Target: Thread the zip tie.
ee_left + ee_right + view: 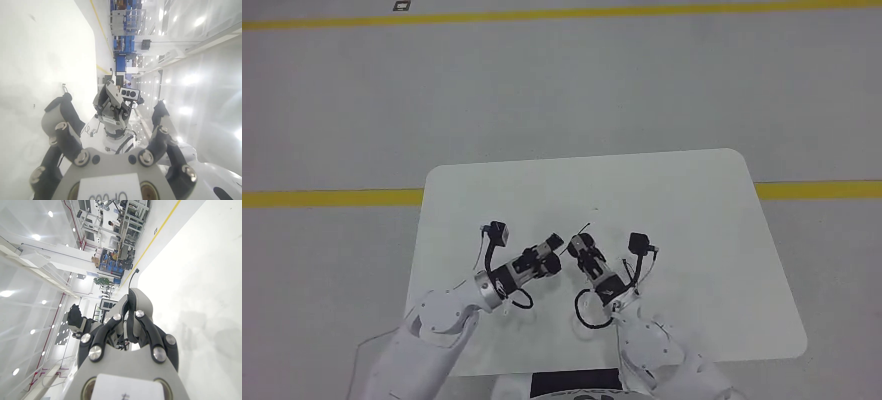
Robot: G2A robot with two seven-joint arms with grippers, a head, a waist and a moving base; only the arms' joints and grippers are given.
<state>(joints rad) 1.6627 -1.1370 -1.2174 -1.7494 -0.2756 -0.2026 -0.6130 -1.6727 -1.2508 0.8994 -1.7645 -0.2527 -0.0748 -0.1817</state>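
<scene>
Right hand (130,299) pinching black zip tie (130,280), left hand (112,102) spread wide

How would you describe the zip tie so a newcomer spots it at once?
Start at the white table and find the two grippers facing each other over it. The zip tie is the thin black strip sticking out of the shut right gripper, ending in a small square head; the left gripper opposite is open.
</scene>
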